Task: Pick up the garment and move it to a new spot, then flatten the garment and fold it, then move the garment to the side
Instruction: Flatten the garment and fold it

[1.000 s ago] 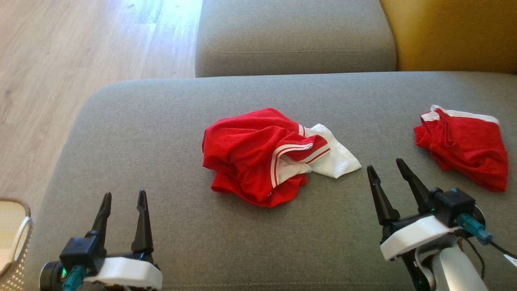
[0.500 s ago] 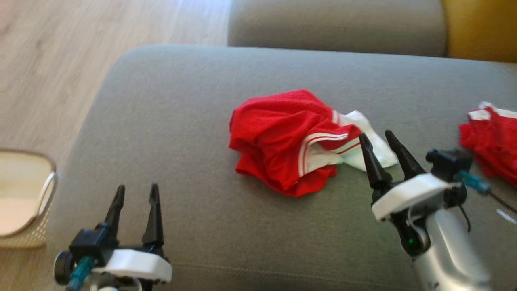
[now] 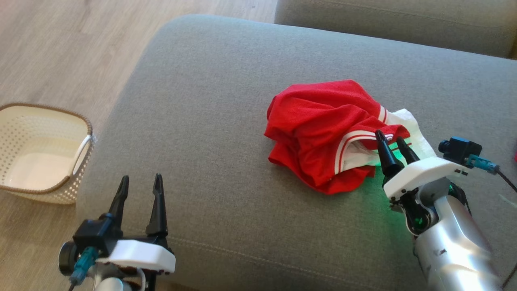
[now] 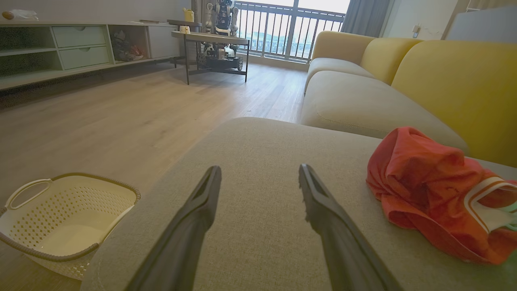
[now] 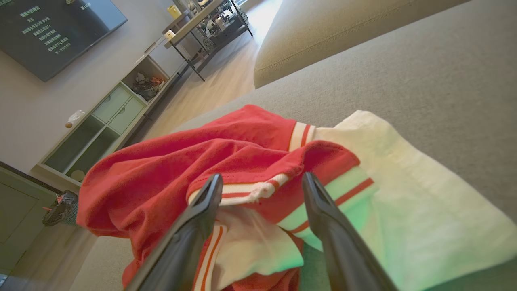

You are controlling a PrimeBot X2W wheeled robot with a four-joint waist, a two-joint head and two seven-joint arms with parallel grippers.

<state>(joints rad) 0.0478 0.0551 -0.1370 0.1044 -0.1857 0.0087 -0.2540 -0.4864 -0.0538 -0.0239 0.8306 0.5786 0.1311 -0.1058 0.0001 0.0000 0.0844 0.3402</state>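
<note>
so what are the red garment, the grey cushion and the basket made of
Red garment: soft knit, probably synthetic sports mesh; matte, with a fine pinholed texture and limp folds.
Grey cushion: woven upholstery fabric, matte; a coarse weave and a stitched seam show.
Basket: likely moulded cream plastic, with regular rows of holes; the brown rim's material is unclear.

Garment [image 3: 323, 133]: red cloth, fine mesh knit, matt; white trim smoother.
Sofa seat [image 3: 210, 121]: grey woven fabric, coarse, matt.
Basket [image 3: 40, 131]: cream perforated plastic, slight sheen.
Floor [image 3: 60, 48]: pale wood planks, satin.
Left hand [image 3: 141, 176]: fingers dark, matt, plastic-looking; white shell smooth.
Right forearm [image 3: 456, 242]: silvery, glossy.
</note>
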